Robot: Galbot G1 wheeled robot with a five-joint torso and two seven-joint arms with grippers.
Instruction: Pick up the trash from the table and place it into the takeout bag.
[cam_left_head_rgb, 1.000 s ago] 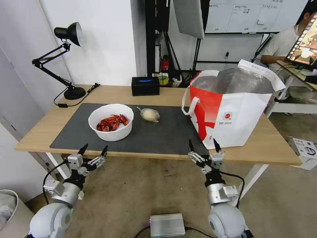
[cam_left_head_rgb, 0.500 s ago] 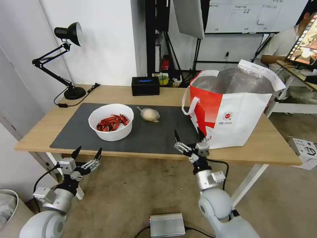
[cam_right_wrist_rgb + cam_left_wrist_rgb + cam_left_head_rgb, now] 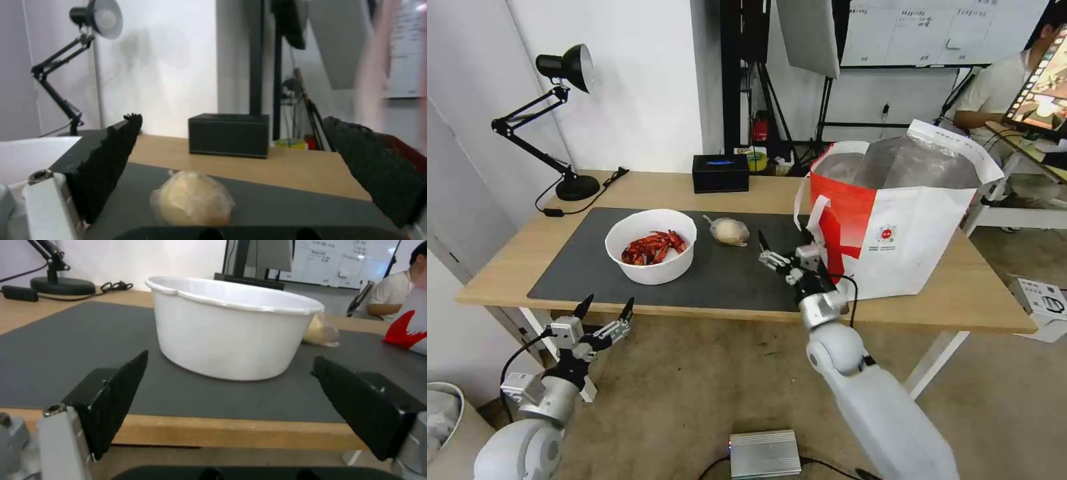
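Observation:
On the dark grey mat (image 3: 580,260) of the table (image 3: 647,190) stands a white bowl (image 3: 651,245) of red crayfish shells. To its right lies a small clear bag with a beige lump (image 3: 730,231). The white-and-red takeout bag (image 3: 907,227) stands open at the table's right end. My right gripper (image 3: 786,243) hovers open over the mat beside the takeout bag, pointing at the small bag (image 3: 193,201), which lies a short way ahead between its fingers (image 3: 111,160). My left gripper (image 3: 607,308) hangs open in front of the table's front edge, facing the bowl (image 3: 231,330).
A black box (image 3: 720,173) sits at the table's back edge. A black desk lamp (image 3: 564,120) stands at the back left corner with its cable on the tabletop. A grey metal unit (image 3: 765,453) lies on the floor between my arms.
My right gripper has risen slightly from in front of the table edge and moved forward and left over the mat toward the small bag. My left gripper has barely moved and stays in front of the edge.

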